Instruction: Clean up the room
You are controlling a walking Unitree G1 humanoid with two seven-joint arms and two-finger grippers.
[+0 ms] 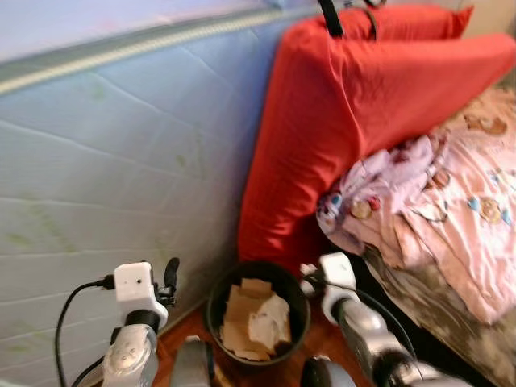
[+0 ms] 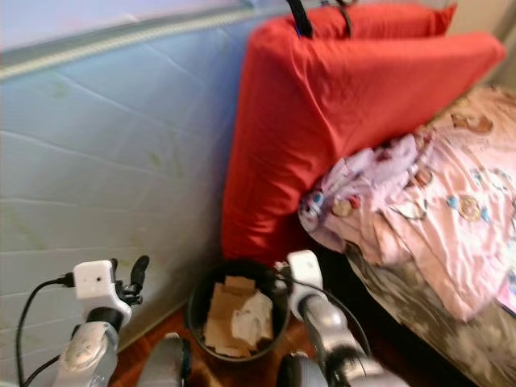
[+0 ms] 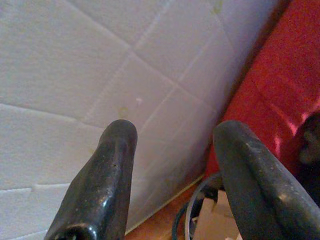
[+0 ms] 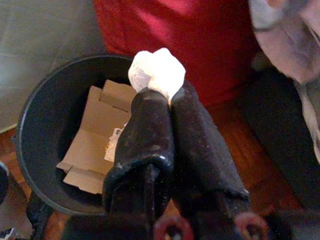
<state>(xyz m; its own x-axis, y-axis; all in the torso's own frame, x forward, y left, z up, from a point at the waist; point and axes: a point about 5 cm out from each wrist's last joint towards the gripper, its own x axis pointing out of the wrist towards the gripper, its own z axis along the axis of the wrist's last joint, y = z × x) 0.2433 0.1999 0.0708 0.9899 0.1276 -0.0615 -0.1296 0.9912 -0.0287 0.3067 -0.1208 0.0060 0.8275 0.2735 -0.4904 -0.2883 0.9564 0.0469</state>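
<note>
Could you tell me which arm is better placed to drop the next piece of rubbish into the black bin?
The right. Its gripper is shut on a crumpled white wad at the bin rim. The left gripper is open with nothing between its jaws, facing the mattress.

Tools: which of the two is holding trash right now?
The right tool, shut on a white paper wad above the black bin. The left tool is open and empty, by the mattress.
</note>
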